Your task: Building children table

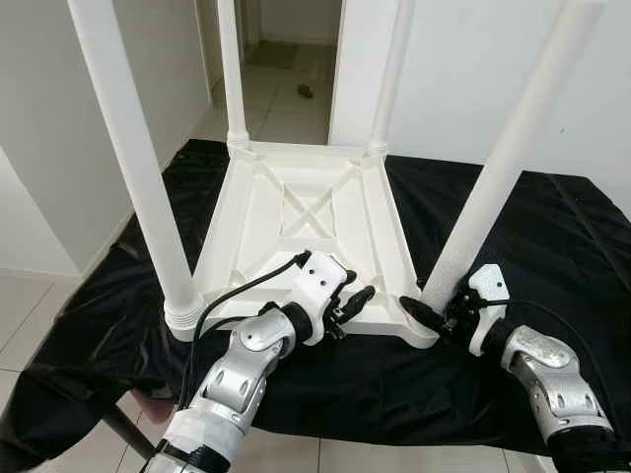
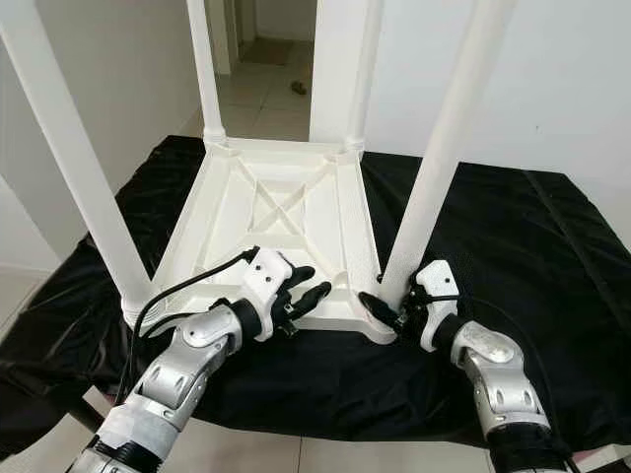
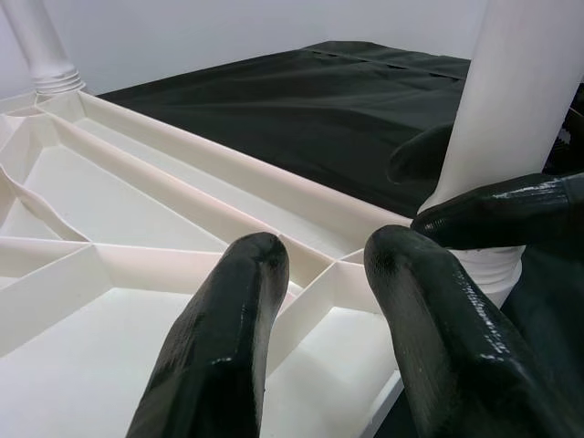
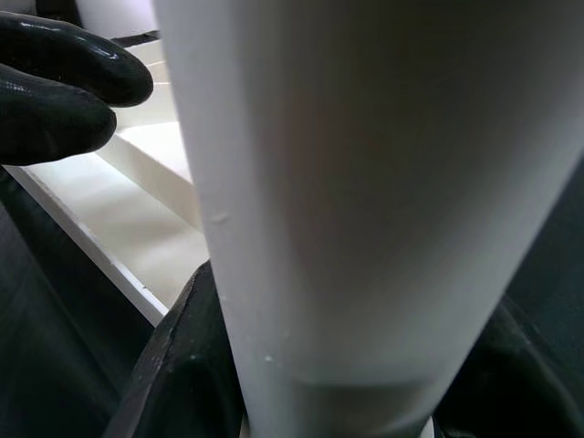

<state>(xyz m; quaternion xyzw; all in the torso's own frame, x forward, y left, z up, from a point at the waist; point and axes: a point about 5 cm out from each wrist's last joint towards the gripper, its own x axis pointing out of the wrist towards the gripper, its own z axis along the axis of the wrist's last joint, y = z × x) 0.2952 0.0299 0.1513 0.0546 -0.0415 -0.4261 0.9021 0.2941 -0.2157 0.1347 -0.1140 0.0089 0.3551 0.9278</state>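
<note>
1. A white plastic children's table lies upside down on a black cloth that covers a low surface, its ribbed underside with a cross brace facing up.
2. Four white round legs stand up from its corners: the near-left leg, the near-right leg, the far-left leg and the far-right leg. All four sit in their corner sockets; the near two lean slightly outward in the head views.
3. The right gripper is at the foot of the near-right leg, just above the corner socket. In the right wrist view the leg fills the space between its black fingers, which lie against it on either side, so the gripper is clamped on that leg.
4. The left gripper hovers over the table's near edge, just beside the same corner. Its two fingers are apart with nothing between them, pointing toward the right gripper's fingertips.
5. The two silver forearms reach in from the near side.
6. Beyond the cloth lie pale floor tiles, white walls and an open doorway, with a small dark object on the floor there.
</note>
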